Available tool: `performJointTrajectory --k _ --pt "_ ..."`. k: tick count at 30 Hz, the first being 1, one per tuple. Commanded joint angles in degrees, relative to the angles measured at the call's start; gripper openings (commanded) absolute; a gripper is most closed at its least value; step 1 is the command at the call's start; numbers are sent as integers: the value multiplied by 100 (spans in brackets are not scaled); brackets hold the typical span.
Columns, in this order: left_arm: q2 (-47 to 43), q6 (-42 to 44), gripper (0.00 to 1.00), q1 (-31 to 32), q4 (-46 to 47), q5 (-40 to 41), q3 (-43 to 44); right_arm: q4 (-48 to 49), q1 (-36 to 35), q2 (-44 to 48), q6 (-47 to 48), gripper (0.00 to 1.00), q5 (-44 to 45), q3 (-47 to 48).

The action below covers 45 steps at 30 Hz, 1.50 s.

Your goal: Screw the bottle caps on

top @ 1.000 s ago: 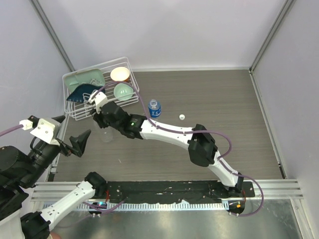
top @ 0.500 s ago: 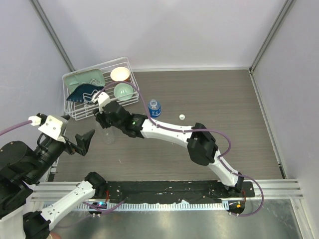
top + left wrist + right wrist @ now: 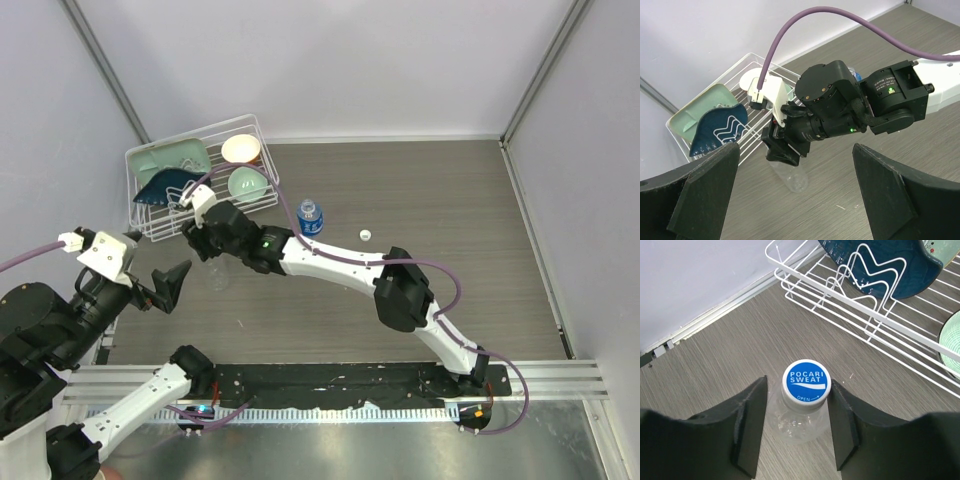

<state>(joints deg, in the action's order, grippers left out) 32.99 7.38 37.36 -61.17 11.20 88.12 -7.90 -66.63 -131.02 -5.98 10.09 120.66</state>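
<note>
The left gripper [image 3: 796, 150] hangs spread wide, holding nothing. Beyond it the plain bottle [image 3: 799, 427] stands upright on the table [image 3: 450, 200], long axis vertical, neck up, its cap [image 3: 806, 381] on top. The right gripper [image 3: 799, 392] straddles that cap with its jaws slightly apart, seemingly leaving a gap at one finger. Farther off, the labelled bottle [image 3: 310, 220] stands upright with a loose cap [image 3: 367, 235] lying near it.

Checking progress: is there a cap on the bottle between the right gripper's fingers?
Yes, a blue-printed cap tops the clear bottle there.
</note>
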Motion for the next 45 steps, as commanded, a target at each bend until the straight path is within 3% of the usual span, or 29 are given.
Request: performJointTrajectory --k 1,19,26,30,45 --pt "76 -96 100 -27 17 -144 56 -132 -60 15 132 56 2 344" --pt "146 -70 100 -54 -115 -163 197 -625 -104 50 448 69 -139 950" --pt "207 -61 100 -54 -53 -22 188 -809 -104 383 571 71 -121 819" --pt "418 -105 100 -54 -132 136 346 -713 -43 920 730 72 -41 275" --pt "533 -87 100 -54 -176 -189 338 -1178 256 1350 624 76 -236 371"
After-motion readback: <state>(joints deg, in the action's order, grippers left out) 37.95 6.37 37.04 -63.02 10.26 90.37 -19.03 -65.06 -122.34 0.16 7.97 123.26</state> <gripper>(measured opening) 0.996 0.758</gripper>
